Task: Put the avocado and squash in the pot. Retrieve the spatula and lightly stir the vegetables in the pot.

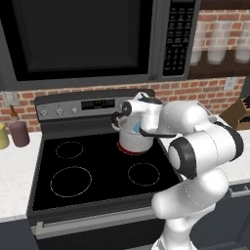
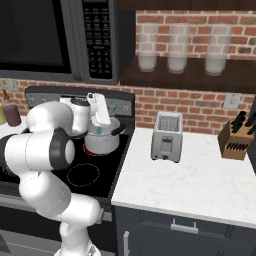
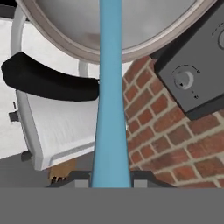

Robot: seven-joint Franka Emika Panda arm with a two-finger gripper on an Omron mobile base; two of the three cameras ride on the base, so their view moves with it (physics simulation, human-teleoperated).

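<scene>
1. Gripper (image 3: 111, 186): closed on the handle of the spatula (image 3: 110, 109), with a finger (image 3: 81, 183) pressed against each side of the light blue handle in the hand view.
2. Spatula: runs straight out from between the fingers, past the rim of the pot (image 3: 131, 26) and into its inside; blade end hidden there.
3. Pot, hand view: beyond the fingertips, silvery inner wall facing the camera, black side handle (image 3: 48, 81) to the left of the spatula shaft.
4. Pot (image 1: 133, 139), left base view: sits on the rear right burner of the black stove (image 1: 97, 171), directly under the hand; a patch of blue visible at the rim beside the wrist.
5. Pot (image 2: 102, 140), right base view: below the downward-pointing hand, dark handle projecting to the right.
6. Avocado and squash: cannot tell from these views; pot contents hidden.
7. Surroundings beyond the fingers: brick wall (image 3: 166, 131) and stove control panel with a knob (image 3: 183, 78) to the right of the shaft.
8. Toaster (image 2: 166, 136): on the white counter (image 2: 200, 185), well apart from the hand; knife block (image 2: 234, 140) farther right.
</scene>
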